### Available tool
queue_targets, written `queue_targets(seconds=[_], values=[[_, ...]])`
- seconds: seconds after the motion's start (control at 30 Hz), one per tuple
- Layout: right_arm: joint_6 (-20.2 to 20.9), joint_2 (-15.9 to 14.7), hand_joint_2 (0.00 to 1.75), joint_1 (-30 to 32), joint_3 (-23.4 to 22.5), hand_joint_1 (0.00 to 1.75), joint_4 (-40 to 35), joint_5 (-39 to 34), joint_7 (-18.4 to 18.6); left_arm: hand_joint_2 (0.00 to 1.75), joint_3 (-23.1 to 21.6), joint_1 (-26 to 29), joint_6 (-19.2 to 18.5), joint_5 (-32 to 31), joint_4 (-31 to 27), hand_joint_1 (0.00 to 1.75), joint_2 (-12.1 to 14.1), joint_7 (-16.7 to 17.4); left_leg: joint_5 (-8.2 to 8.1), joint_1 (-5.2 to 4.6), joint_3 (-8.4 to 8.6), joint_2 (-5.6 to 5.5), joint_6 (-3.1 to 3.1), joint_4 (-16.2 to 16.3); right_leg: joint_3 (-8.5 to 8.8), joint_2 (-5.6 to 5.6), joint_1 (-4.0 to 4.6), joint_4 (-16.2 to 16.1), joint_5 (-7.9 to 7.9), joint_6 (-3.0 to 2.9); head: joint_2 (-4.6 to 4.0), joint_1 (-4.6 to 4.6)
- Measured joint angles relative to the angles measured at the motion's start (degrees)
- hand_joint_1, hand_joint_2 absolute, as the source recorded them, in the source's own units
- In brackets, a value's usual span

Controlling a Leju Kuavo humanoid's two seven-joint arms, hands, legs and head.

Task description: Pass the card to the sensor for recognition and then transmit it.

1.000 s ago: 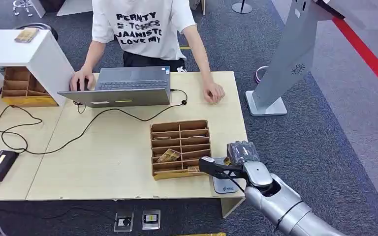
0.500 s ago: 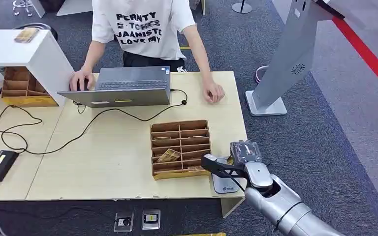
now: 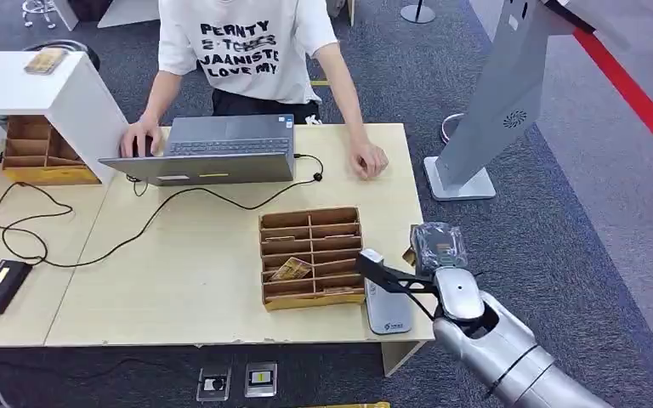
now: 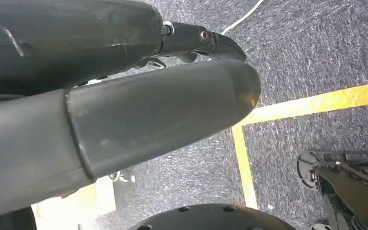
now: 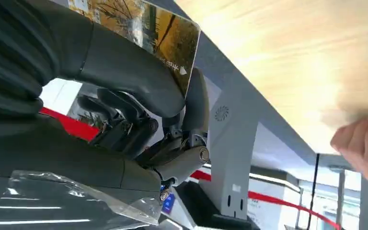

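My right hand (image 3: 436, 247) hovers at the table's right edge, just beyond the grey card sensor (image 3: 388, 309) lying near the front corner. It pinches a card with a golden picture (image 5: 143, 29) between the thumb and a finger in the right wrist view. In the head view just a yellow corner of that card (image 3: 409, 255) peeks out beside the hand. My left hand (image 4: 139, 110) hangs over the carpet with its thumb and fingers stretched out, holding nothing.
A cardboard organiser (image 3: 312, 255) with cards in its slots stands left of the sensor. A person sits behind the laptop (image 3: 221, 149), one hand (image 3: 368, 160) resting on the table. A grey kiosk stand (image 3: 497, 102) rises to the right. Cables and a black device (image 3: 0, 285) lie left.
My right hand has lifted and moved right and away from me with the card, off the sensor, whose top is now uncovered. The person has not moved.
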Motion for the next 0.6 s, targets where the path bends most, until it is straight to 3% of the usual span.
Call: queue_targets(seconds=[0.33,0.5,0.6], values=[[-1.97,-0.15,1.75,-0.24,-1.51,1.75,-2.27,-0.5,-0.42,0.0,0.0,0.0,-0.24,0.26,0.0,0.0,0.0,-0.74,0.0,0.0,0.0,0.0,0.0,0.0,0.0,0.0,0.0,0.0,0.0,0.0,0.0,0.0],[-6.12,-0.15,1.75,0.26,-3.3,1.75,-4.0,-14.41,-6.37,0.0,0.0,0.0,-0.66,0.22,0.0,0.0,0.0,-1.03,0.0,0.0,0.0,0.0,0.0,0.0,0.0,0.0,0.0,0.0,0.0,0.0,0.0,0.0],[-7.63,-0.15,1.75,0.26,-4.59,1.75,-5.56,-18.62,-8.42,0.0,0.0,0.0,-0.74,0.11,0.0,0.0,0.0,-1.25,0.0,0.0,0.0,0.0,0.0,0.0,0.0,-0.01,0.0,0.0,0.0,0.0,0.0,0.0]])
